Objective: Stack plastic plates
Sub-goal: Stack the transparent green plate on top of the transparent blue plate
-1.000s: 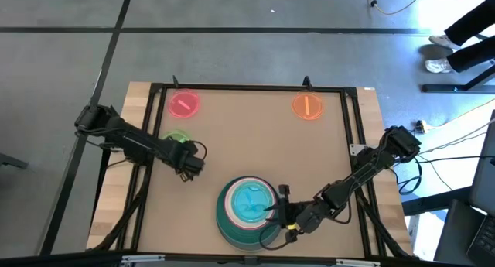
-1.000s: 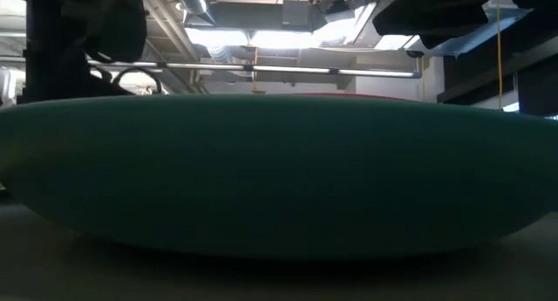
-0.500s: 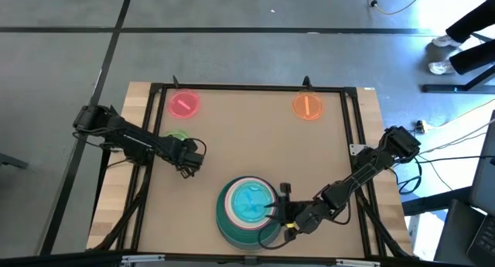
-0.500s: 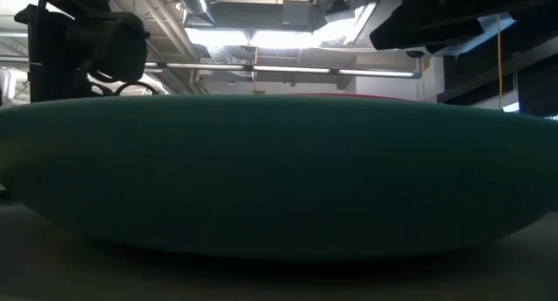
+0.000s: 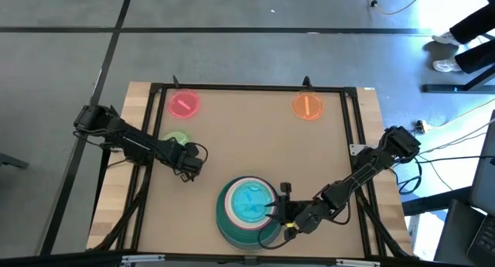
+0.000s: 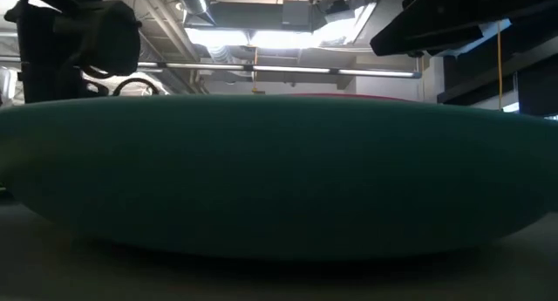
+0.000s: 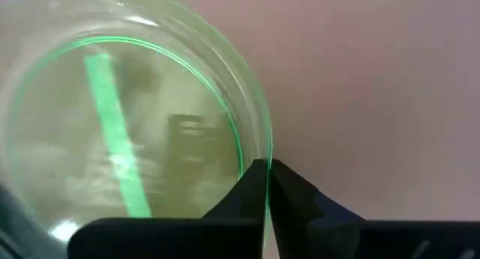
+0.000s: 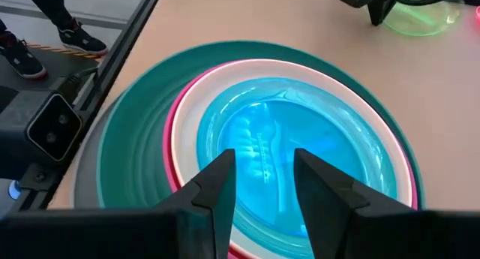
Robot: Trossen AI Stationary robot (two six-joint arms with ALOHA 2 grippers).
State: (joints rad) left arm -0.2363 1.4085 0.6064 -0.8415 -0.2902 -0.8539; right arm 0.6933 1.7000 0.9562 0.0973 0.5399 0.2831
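A stack of plastic plates (image 5: 247, 211) stands near the table's front edge. Teal is the widest that shows, with a magenta rim (image 8: 176, 116) and a translucent blue plate (image 8: 277, 131) on top. The teal plate (image 6: 279, 179) fills the low view. A small pink plate (image 5: 183, 104) lies at the far left and an orange one (image 5: 307, 105) at the far right. A green plate (image 7: 127, 116) lies flat at the left, with my left gripper (image 5: 188, 160) shut on its rim. My right gripper (image 8: 262, 165) stands open over the blue plate's right side. My left gripper pinches the green plate's rim (image 7: 259, 143) between its two fingers, one finger (image 7: 244, 191) inside the rim and one outside. The fingers slant down onto the plate's near-right side. The plate rests on the table.
A black rail frame (image 5: 247, 87) runs around the tabletop. Bare board lies between the stack and the two far plates. A person's legs and shoes (image 5: 456, 50) show on the floor beyond the far right corner.
My left arm has shifted slightly at the green plate. The stack, the pink plate and the orange plate lie as before, and my right gripper has shifted slightly.
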